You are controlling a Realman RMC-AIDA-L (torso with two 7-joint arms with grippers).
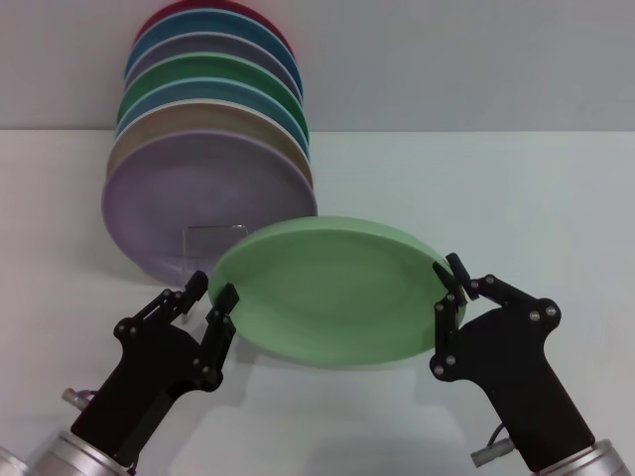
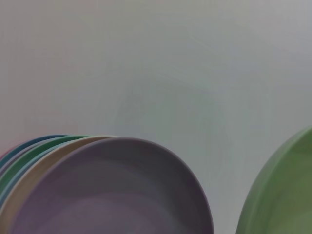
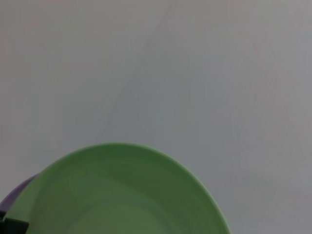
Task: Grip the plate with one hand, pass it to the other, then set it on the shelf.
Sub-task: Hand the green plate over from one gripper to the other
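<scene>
1. Both arms sit nearest the head camera, low in that view, their black linkages reaching forward over the white counter (image 1: 556, 198).
2. On the robot's right side, the right gripper (image 1: 451, 290) has its fingers (image 1: 458, 270) closed narrowly on the rim of the plate (image 1: 332, 290), one finger above the rim and one below it, so this gripper carries the plate.
3. That plate is light mint green, round and shallow, raised off the counter and slightly tilted, spanning the space between the two grippers.
4. From the right fingers, the plate stretches away toward the other arm; its far rim reaches the left fingers.
5. On the other side, the left gripper (image 1: 211, 294) has its fingers (image 1: 226, 297) spread moderately, and the plate's rim lies right at the fingertips; whether they touch it I cannot tell.
6. Beyond the left fingers, the shelf (image 1: 214, 238) shows as a clear acrylic front edge, partly hidden behind the mint plate's rim.
7. Standing on edge in that shelf is a row of plates, with a lilac plate (image 1: 189, 198) foremost, then beige, blue, darker green, and further ones behind.
8. Seen from the left wrist, the lilac plate (image 2: 112, 195) fills the near area and the mint plate (image 2: 287, 195) curves in beside it.
9. Seen from the right wrist, the mint plate (image 3: 122, 195) arcs across the pale counter (image 3: 195, 73).
</scene>
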